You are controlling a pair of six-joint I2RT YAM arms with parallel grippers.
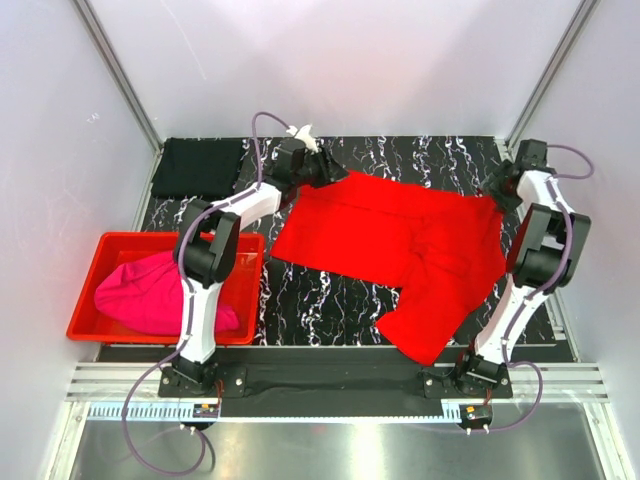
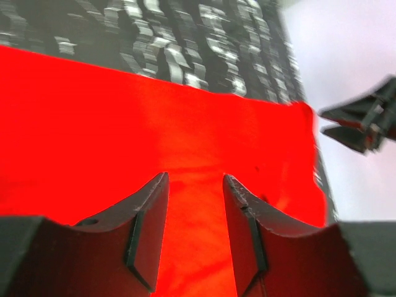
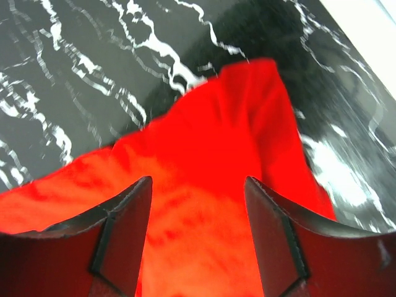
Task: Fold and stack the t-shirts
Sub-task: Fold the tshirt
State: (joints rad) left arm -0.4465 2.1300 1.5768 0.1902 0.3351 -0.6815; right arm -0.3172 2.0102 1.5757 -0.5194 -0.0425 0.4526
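Observation:
A bright red t-shirt (image 1: 400, 240) lies spread across the black marbled mat (image 1: 330, 295), with one part hanging toward the near edge. My left gripper (image 1: 328, 168) hovers at its far left corner, jaws open, red cloth (image 2: 124, 124) showing below the gap (image 2: 195, 179). Over the shirt's far right corner (image 3: 229, 124), my right gripper (image 1: 497, 188) also stands open (image 3: 198, 182), nothing pinched between its fingers. A black t-shirt (image 1: 200, 165) lies folded at the back left. The magenta t-shirt (image 1: 150, 295) sits bunched in the bin.
A rigid red plastic bin (image 1: 85, 300) stands at the left, beside the left arm's base. White walls and metal posts close in the back and sides. The right gripper (image 2: 365, 120) shows at the edge of the left wrist view.

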